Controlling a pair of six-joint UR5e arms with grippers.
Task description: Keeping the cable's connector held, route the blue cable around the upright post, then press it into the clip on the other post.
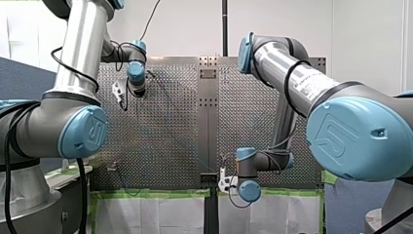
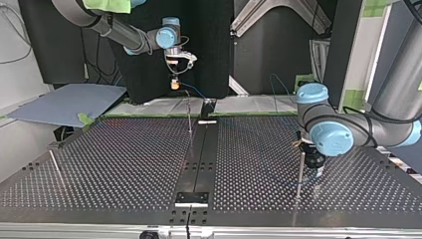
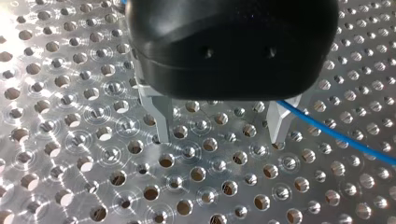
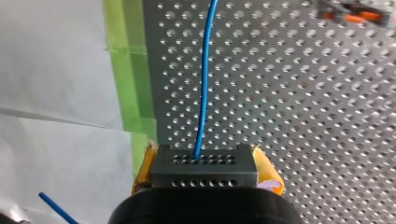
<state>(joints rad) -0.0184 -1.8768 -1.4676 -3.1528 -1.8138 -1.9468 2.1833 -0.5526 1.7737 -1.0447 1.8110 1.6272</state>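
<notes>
step: early routing, prob | right pincer clamped on connector, blue cable running ahead | left pincer apart, cable beside it | next: guessing grab cable, loop post

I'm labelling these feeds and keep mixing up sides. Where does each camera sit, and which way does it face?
Front: behind and above the arms, looking over the table; my left arm at its left.
Top: across the table, facing the arms; my right arm at its left.
Left wrist: on that arm, looking at the table past the open left gripper.
Right wrist: along the right gripper, shut on the connector.
Both wrist views show the cable.
</notes>
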